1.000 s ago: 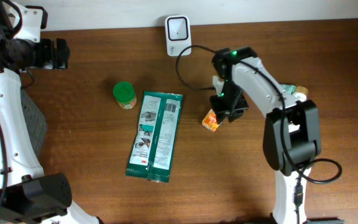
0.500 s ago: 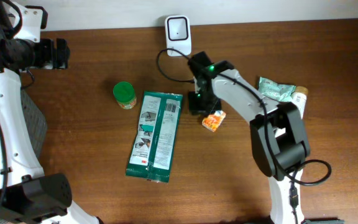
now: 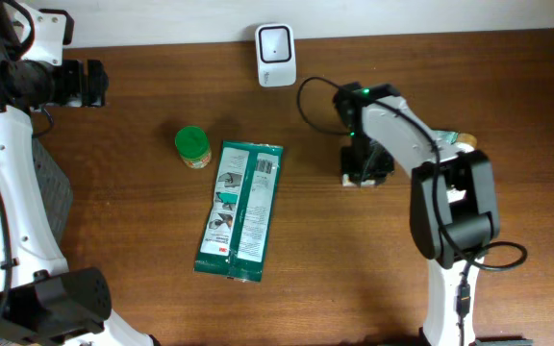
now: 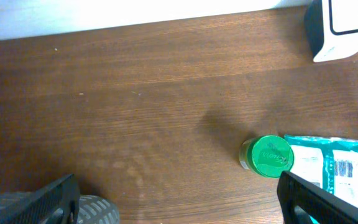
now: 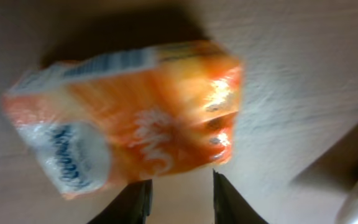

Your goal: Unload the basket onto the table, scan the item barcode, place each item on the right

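Packet position changes: the orange packet point(image 5: 135, 118) has left its open worktop point(image 3: 354, 269) spot and now sits under the right gripper point(image 5: 178, 200), off the scanner point(image 3: 275, 43). Its fingers point(image 5: 132, 205) stand narrowly apart; whether they are grasping it, I cannot tell. The left gripper point(image 4: 179, 205) hangs released. Presenting the barcode looks next.

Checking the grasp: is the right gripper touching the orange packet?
Cannot tell. Right wrist view is blurred where the right gripper sits by the orange packet; overhead hides it.
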You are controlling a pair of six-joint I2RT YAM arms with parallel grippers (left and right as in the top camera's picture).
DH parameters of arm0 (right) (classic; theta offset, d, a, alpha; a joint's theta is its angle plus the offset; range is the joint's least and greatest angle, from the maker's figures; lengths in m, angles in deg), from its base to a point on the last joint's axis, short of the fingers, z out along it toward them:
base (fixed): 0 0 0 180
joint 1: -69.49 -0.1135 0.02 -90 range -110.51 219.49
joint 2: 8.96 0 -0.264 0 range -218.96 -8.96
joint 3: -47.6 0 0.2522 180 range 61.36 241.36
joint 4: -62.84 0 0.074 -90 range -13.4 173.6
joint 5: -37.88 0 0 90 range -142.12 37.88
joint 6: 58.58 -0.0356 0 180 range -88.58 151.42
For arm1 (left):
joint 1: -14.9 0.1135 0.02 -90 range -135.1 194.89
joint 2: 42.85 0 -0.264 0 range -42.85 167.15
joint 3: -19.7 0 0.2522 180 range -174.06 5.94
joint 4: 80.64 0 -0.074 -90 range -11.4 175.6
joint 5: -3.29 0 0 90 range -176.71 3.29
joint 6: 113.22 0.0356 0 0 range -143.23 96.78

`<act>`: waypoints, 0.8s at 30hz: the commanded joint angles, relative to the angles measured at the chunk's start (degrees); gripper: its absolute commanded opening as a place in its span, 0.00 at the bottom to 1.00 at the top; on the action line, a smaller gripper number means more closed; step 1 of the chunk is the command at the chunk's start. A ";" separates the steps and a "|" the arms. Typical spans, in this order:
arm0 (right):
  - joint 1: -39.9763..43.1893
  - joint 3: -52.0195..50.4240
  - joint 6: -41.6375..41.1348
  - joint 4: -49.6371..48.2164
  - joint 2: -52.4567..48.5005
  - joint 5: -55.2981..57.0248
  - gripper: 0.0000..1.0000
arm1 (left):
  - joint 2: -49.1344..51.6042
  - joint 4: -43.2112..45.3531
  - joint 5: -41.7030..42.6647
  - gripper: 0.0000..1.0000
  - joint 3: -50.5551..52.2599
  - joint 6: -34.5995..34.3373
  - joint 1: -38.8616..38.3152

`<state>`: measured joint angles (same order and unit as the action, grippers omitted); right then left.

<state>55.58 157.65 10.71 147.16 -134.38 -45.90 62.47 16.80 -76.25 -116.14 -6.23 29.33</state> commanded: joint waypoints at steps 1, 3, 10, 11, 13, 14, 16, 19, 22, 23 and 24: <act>2.89 0.33 7.43 -4.98 -0.92 -0.37 0.25 | -0.55 0.09 0.20 0.99 -0.33 0.87 0.09; 3.98 0.76 12.04 -8.09 -0.70 -4.76 0.25 | -0.55 0.09 0.20 0.99 -0.33 0.87 0.11; 5.40 1.57 16.02 -9.70 4.22 -11.91 0.25 | -0.55 0.09 0.20 0.99 -0.33 0.87 0.11; 5.38 1.57 15.93 -9.60 5.60 -12.37 0.25 | -0.55 0.09 0.20 0.99 -0.33 0.87 0.11; 5.35 1.57 13.03 -10.23 8.17 -12.90 0.23 | -0.55 0.09 0.20 0.99 -0.33 0.87 0.11; 5.35 1.57 11.54 -10.86 8.87 -12.81 0.23 | -0.55 0.09 0.20 0.99 -0.33 0.87 0.09; 5.42 1.55 6.10 -12.92 9.42 -9.46 0.24 | -0.55 0.09 0.20 0.99 -0.33 0.87 0.11; 5.42 1.49 1.95 -16.02 7.72 -5.31 0.24 | -0.55 0.09 0.20 0.99 -0.33 0.87 0.11; 5.42 1.38 1.75 -18.82 5.20 -4.76 0.24 | -0.55 0.09 0.20 0.99 -0.33 0.87 0.09; 5.42 1.38 1.70 -19.08 4.94 -4.26 0.24 | -0.55 0.09 0.20 0.99 -0.33 0.87 0.09; 5.42 1.38 1.70 -19.54 4.37 -3.74 0.24 | -0.55 0.09 0.20 0.99 -0.33 0.87 0.11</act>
<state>60.74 158.65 13.99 128.32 -127.45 -52.11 62.49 16.78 -76.27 -116.14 -6.23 29.33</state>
